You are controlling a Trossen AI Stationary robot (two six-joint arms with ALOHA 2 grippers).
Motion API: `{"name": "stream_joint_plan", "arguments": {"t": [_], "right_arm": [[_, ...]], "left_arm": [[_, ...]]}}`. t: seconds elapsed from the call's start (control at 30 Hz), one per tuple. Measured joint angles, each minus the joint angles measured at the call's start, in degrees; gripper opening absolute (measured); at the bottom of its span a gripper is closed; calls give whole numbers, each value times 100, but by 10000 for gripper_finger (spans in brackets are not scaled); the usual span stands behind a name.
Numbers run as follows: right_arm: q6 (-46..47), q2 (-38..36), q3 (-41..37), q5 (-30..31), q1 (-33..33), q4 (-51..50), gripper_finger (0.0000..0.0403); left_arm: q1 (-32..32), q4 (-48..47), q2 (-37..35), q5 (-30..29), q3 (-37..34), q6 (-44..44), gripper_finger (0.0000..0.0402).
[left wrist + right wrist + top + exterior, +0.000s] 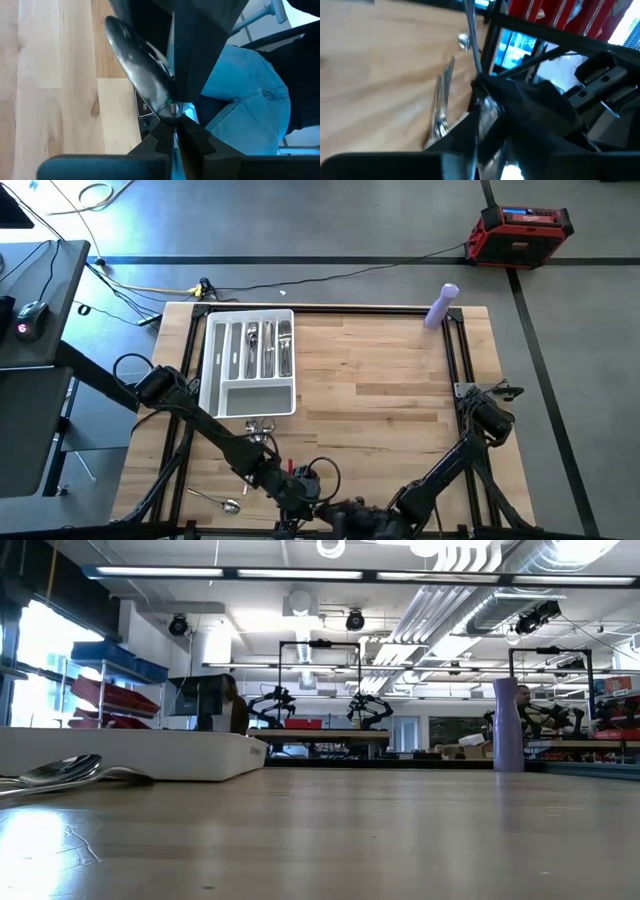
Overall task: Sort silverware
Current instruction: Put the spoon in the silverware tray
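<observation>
Left tool (172,131) grips spoon (142,70), seemingly pointing straight outward.

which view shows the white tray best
The high view: it looks straight down on the tray and shows its compartments, several holding silverware. The low view shows only its side wall. Neither wrist view shows it.

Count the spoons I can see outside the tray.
2: one spoon lies on the table near its front left corner; a second spoon is pinched in the left gripper at the front edge. The pile of silverware beside the tray may hide more.
</observation>
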Motion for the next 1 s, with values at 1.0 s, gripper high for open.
{"name": "stream_joint_plan", "arguments": {"t": [1.0], "right_arm": [[5555,-76,417,518,-413,-2494,0]], "left_arm": [[-176,-1020,18,-3077,-1,301,87]]}}
